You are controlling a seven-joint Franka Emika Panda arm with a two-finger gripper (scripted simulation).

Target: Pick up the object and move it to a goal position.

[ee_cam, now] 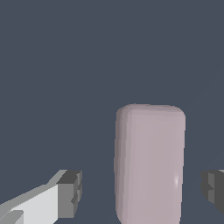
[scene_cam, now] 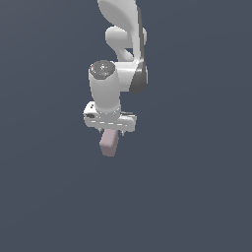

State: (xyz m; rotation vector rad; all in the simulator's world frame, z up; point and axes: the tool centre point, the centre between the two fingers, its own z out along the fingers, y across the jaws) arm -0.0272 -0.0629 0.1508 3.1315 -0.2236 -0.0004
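Observation:
The object, a dusty mauve-pink block with rounded edges (scene_cam: 108,143), shows just beneath my white gripper (scene_cam: 113,131) in the exterior view. In the wrist view the block (ee_cam: 149,162) stands between my two dark-padded fingers (ee_cam: 70,194). There is a clear gap between the block and each finger, wider on the side of the finger with the white link. The gripper (ee_cam: 142,192) is open and straddles the block without touching it. The fingertips are visible just below the hand in the exterior view.
A plain dark blue-grey surface (scene_cam: 197,187) fills both views all around the block. The white arm (scene_cam: 123,44) rises above the gripper toward the top of the exterior view. No other objects or marker show.

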